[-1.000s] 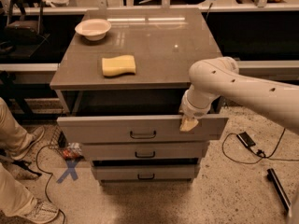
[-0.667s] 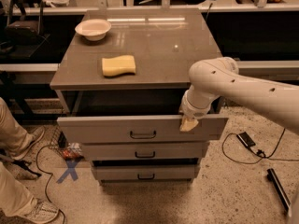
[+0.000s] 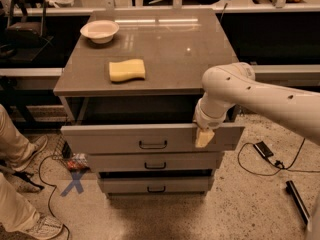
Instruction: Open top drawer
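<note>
Top drawer [image 3: 115, 139] standing out below the bench [image 3: 175, 54], end effector [image 3: 204, 136] on its front edge right of the handle [image 3: 153, 145], bowl [image 3: 99, 30] back left on the bench, sponge [image 3: 127, 70] before it, middle drawer [image 3: 120, 162] and bottom drawer [image 3: 125, 186] beneath.

No readable text; a blue floor cross [image 3: 75, 183] lies lower left of the white gripper [image 3: 204, 137] (at the wide grey top drawer [image 3: 115, 138]).

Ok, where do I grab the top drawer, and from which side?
Its central loop handle, from the front: it juts out, and a centred pull should slide evenly. The end effector is at the top drawer's upper edge, right of centre.
</note>
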`<state>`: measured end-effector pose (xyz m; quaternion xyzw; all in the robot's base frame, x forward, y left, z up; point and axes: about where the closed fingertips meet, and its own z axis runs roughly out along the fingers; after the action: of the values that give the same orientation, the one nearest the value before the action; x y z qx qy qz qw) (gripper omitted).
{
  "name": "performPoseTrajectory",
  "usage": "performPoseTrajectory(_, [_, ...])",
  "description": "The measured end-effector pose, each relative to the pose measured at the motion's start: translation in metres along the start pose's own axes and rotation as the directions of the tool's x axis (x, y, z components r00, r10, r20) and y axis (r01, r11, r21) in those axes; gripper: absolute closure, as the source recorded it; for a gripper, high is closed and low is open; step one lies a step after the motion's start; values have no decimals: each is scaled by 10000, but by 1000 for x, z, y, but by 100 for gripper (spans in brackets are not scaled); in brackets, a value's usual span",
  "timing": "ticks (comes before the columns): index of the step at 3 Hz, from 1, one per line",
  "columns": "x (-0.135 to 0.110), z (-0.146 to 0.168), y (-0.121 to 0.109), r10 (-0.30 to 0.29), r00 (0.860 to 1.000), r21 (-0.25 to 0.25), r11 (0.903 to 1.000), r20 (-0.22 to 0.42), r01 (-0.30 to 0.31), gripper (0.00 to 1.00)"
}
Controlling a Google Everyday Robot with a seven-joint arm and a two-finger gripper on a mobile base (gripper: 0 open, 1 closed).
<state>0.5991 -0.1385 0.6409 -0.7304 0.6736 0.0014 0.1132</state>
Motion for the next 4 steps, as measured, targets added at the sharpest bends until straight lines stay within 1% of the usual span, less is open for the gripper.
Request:
performPoseTrajectory(1, [1,1,3,-54,9999,-101,9999,144,55,0])
performPoseTrajectory(2, [4,-3,14,-30,9990,-306,9995,453,44,0])
performPoseTrajectory(3, [9,-8,30,255,9975,-668,9975,664,-210,0])
performPoseTrajectory(4, [12,-6,46,594,9954,-1068,9930,755,-512,18])
